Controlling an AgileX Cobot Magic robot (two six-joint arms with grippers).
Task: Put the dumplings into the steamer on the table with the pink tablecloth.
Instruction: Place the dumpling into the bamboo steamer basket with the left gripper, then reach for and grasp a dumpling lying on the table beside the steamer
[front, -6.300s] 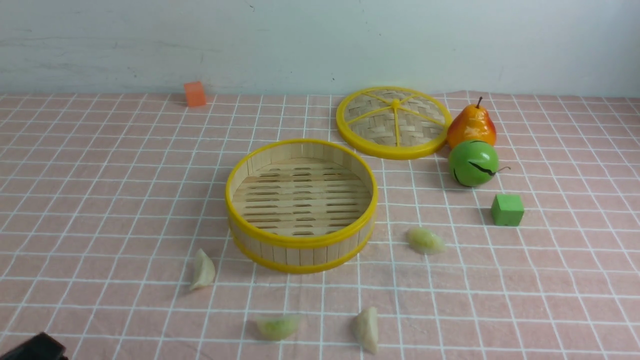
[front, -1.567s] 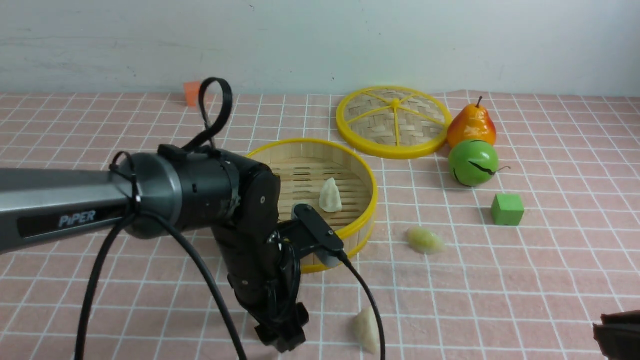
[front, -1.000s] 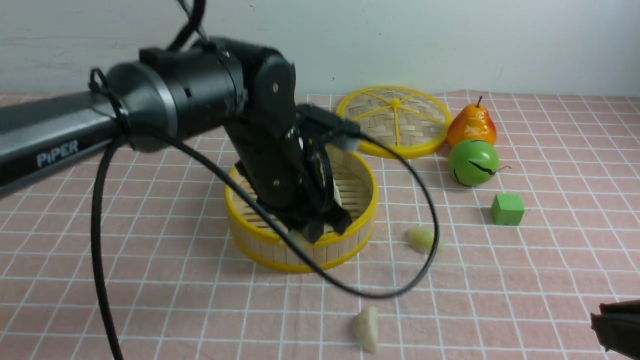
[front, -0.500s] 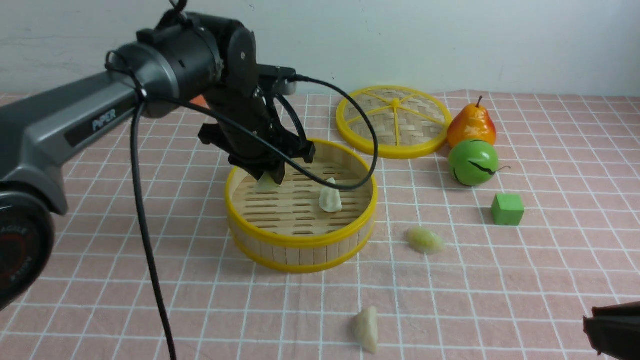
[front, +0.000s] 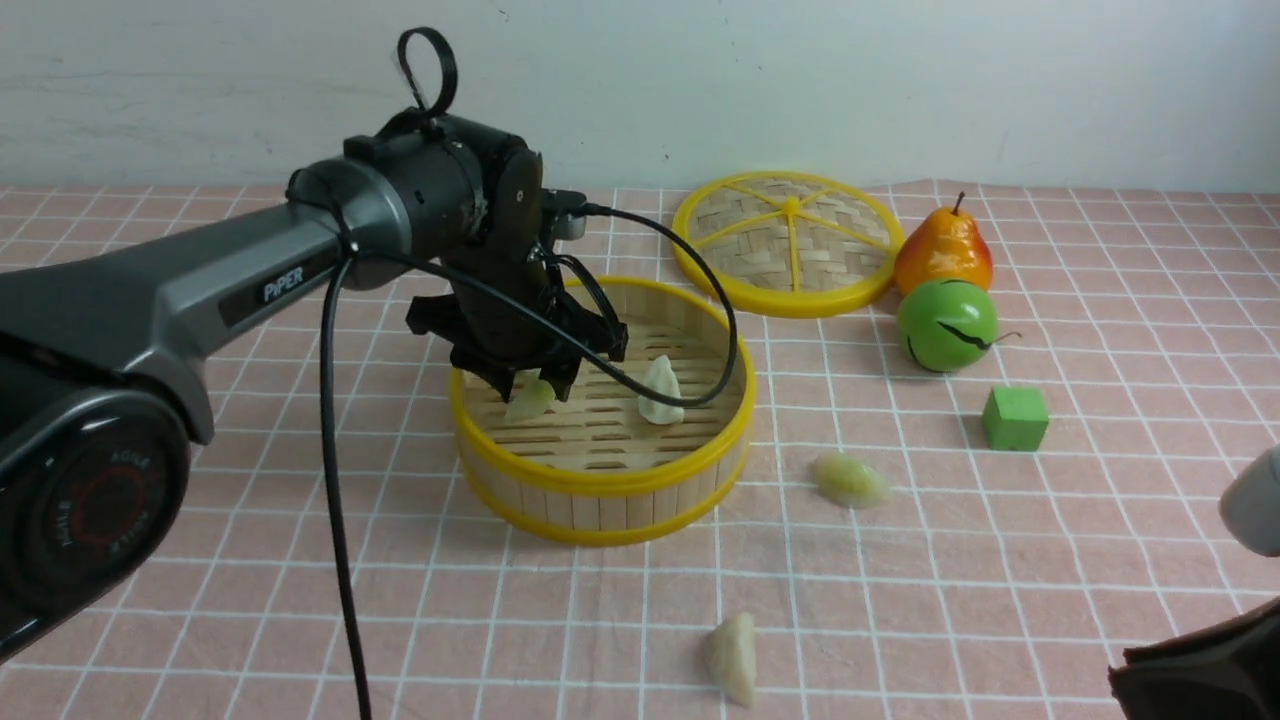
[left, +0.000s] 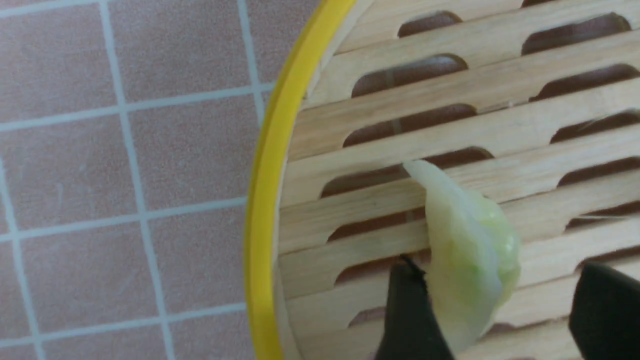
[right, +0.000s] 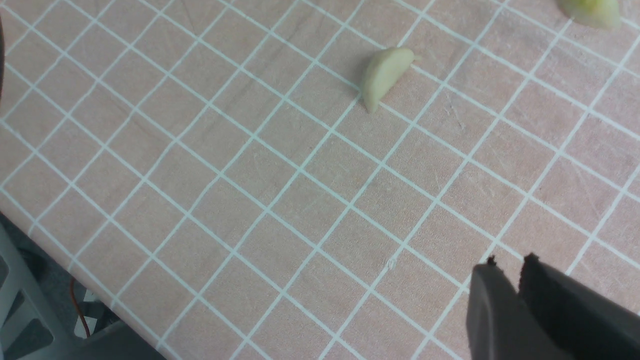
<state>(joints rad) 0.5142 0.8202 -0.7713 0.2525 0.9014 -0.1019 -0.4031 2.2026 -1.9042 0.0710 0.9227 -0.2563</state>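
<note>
We see the left jaws lowered inside the steamer (front: 600, 482), over its left half, and released. In the left wrist view a greenish dumpling (left: 470, 250) lies on the slatted floor between them. It leans on 1 finger (left: 407, 310) while the other finger stands clear of it. A paler dumpling (front: 661, 392) stands on edge further right on the same floor, apart from the greenish one.

2 more dumplings lie on the pink tablecloth (front: 250, 520) outside the basket: 1 pale green (front: 850, 480) near the steamer's right side, 1 cream (front: 733, 648) near the front edge of the worktop.

The right jaws show at the lower right corner of the front view, well above the cloth. In the right wrist view they are slightly open with nothing between them.

Behind the steamer sits a woven yellow-rimmed lid (front: 790, 235), with a pear (front: 945, 250), a green round fruit (front: 947, 325) and a green cube (front: 1015, 418) to its right.
</note>
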